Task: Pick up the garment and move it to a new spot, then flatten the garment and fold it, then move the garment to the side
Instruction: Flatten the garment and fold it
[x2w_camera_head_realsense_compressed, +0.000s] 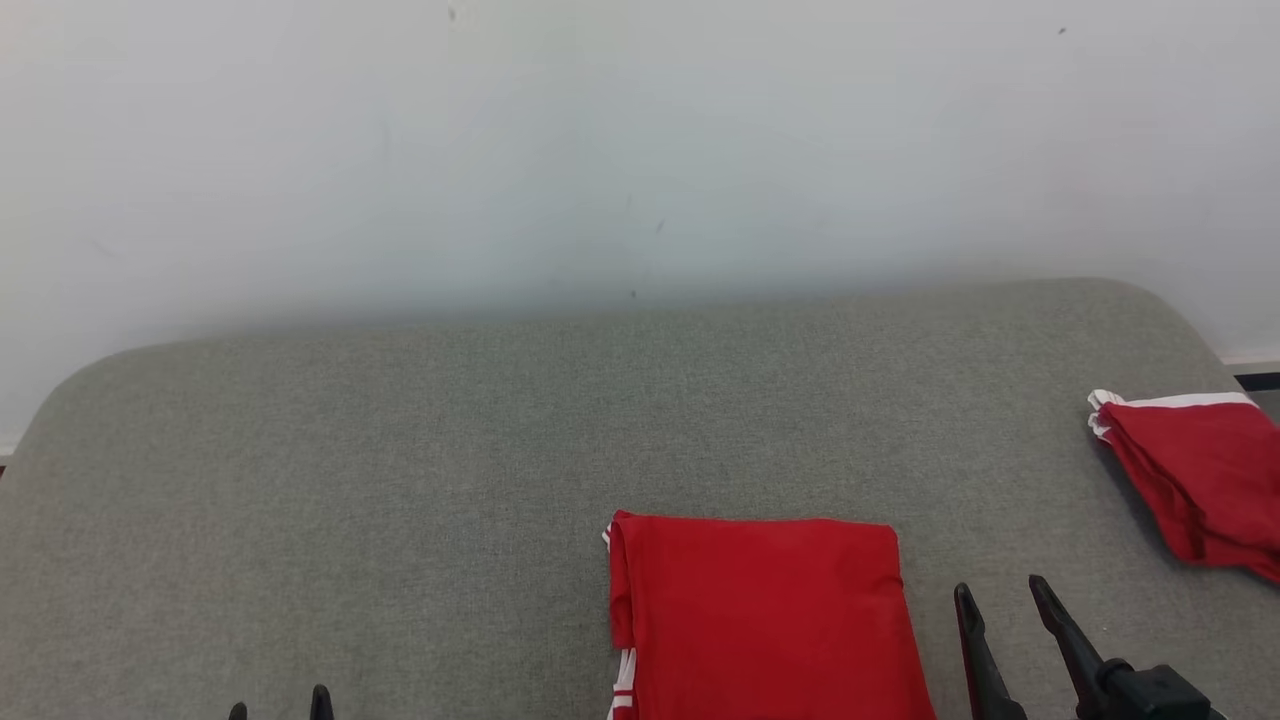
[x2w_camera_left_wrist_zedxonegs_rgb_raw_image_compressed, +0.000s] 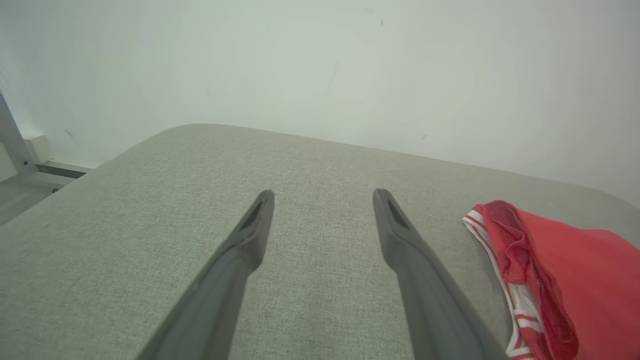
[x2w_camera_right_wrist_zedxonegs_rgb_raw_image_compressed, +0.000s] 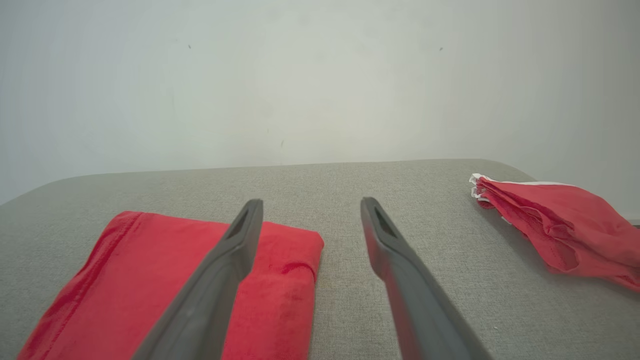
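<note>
Garment (x2w_camera_head_realsense_compressed: 760, 615): red, with white-striped trim at its left edge. It lies folded into a neat rectangle at 6 o'clock on the grey padded surface (x2w_camera_head_realsense_compressed: 400, 450), near the front edge.

Step (judged): flattening and folding look done. The move to the side is not yet done.

Right gripper (x2w_camera_head_realsense_compressed: 1000, 586): at 5 o'clock, just beside the garment's right edge, fingers spread, holding nothing. In its wrist view one finger (x2w_camera_right_wrist_zedxonegs_rgb_raw_image_compressed: 235, 250) overlaps the fold's corner; contact cannot be told.

Left gripper (x2w_camera_head_realsense_compressed: 278, 700): at 7 o'clock, well apart from the garment, fingers spread, empty.

Next move (judged): calls for a pinch through all layers at the edges, so the fold carries without opening.

Other item: second red garment (x2w_camera_head_realsense_compressed: 1200, 480), white-hemmed, loosely bunched at 3 o'clock by the right rim. A set-down on that side would have to stop short of it.

Backdrop: pale wall (x2w_camera_head_realsense_compressed: 640, 150).
</note>
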